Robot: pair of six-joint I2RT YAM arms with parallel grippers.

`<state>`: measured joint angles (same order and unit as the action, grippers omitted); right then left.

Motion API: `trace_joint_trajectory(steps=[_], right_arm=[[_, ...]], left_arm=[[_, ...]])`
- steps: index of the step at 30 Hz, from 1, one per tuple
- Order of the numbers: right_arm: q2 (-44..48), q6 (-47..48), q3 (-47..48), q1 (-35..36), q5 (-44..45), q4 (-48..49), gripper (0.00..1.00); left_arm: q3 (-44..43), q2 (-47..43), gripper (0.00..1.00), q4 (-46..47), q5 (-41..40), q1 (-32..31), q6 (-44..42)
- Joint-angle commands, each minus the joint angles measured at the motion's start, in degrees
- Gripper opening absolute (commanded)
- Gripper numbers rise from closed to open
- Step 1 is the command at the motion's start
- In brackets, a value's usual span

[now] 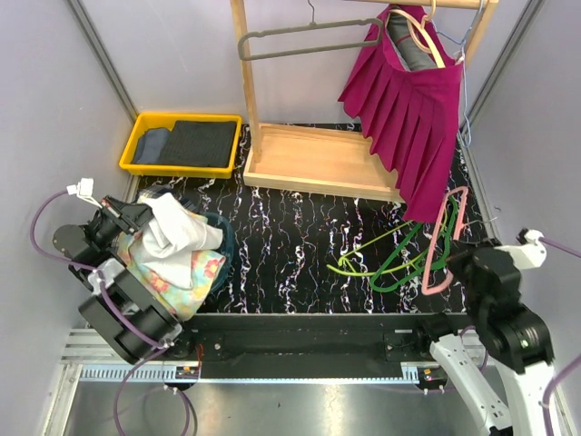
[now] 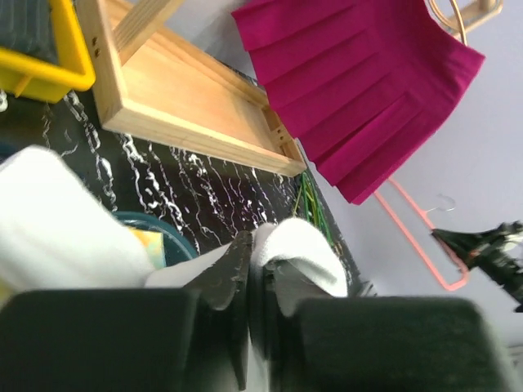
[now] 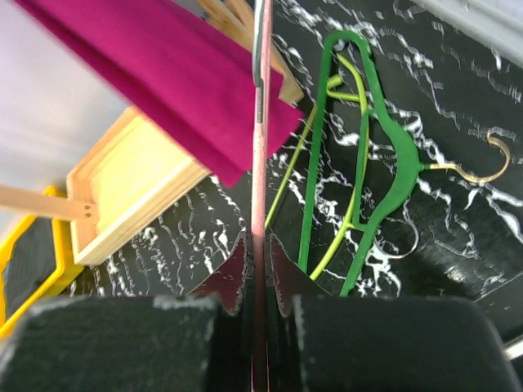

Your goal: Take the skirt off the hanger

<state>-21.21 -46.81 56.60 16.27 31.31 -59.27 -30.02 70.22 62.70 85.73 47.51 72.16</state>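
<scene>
One skirt (image 1: 413,118) is being suspended from the wooden rack (image 1: 318,162). One pink hanger (image 3: 260,163) is being clamped by the right gripper (image 3: 258,245). At the left gripper (image 2: 255,245), a hold on one white cloth (image 2: 304,249) cannot be told.

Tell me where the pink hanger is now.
The pink hanger is at the right of the top view, in the right gripper, below the skirt and beside the green hangers.
</scene>
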Motion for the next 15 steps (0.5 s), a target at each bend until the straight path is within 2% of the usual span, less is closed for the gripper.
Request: trace_joint_trajectory(steps=[1,2,3,5,8,11,12,15], right_arm=[[-4.6,-9.8,-5.2,-0.1,3.0,6.9,0.02],[-5.1,-12.1,-6.1,-0.1,2.1,7.7,0.05],[-5.7,-12.9,-6.9,-0.1,1.2,9.2,0.07],[-7.2,-15.1,-9.1,-0.1,-1.3,11.0,0.11],[-9.1,-16.4,-11.4,-0.1,-2.8,12.0,0.16],[-10.1,-17.0,-13.5,0.0,-3.6,13.6,0.31],[-10.3,-17.1,-14.4,-0.1,-3.9,14.0,0.4],[-11.3,-17.5,-15.3,-0.1,-5.2,14.7,0.5]], left_arm=[[0.9,5.8,0.22,19.1,11.1,-0.8,5.2],[1.5,6.7,0.25,23.2,11.2,-1.6,8.0],[1.6,7.0,0.33,23.4,11.0,-2.0,8.3],[1.3,7.7,0.33,32.0,11.0,-2.9,12.2],[-0.1,6.6,0.32,32.7,11.1,-2.9,12.8],[-2.0,4.6,0.33,32.7,10.9,-2.9,14.5],[-2.6,3.8,0.34,32.8,10.9,-3.1,14.9],[-6.1,1.3,0.53,32.7,10.8,-3.6,15.7]])
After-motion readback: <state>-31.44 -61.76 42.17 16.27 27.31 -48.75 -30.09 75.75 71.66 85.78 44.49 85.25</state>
